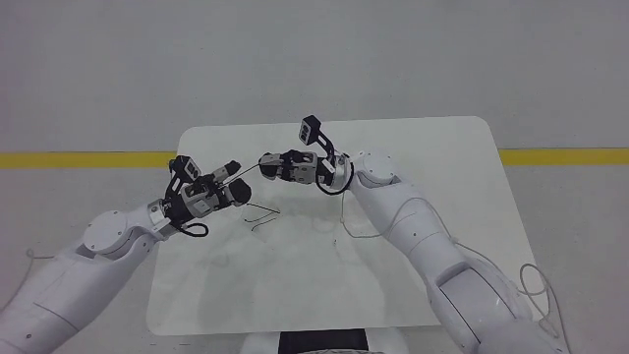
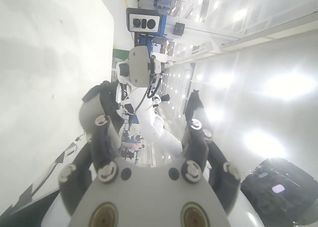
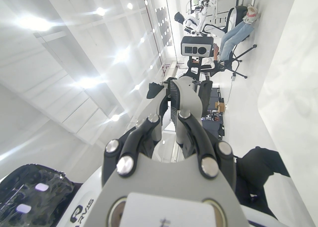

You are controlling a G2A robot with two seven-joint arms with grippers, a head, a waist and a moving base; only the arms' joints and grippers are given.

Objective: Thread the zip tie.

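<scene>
Two tools met above the white table [image 1: 442, 157] with a thin dark zip tie [image 1: 241, 169] stretched between them.
The right tool [image 1: 267, 163] [image 3: 167, 90] stood over the middle of the table, its fingers drawn narrow – in the top view the end of the zip tie ran into their tips, so it appeared to be pinched there. From that point the zip tie slanted in the air toward the left tool [image 1: 236, 193] [image 2: 151, 98], which was just beside it with its fingers spread wide; whether the strap touched that tool could not be told. A few thin dark strands [image 1: 261, 218] lay flat on the table under the two tools – apart from both.
</scene>
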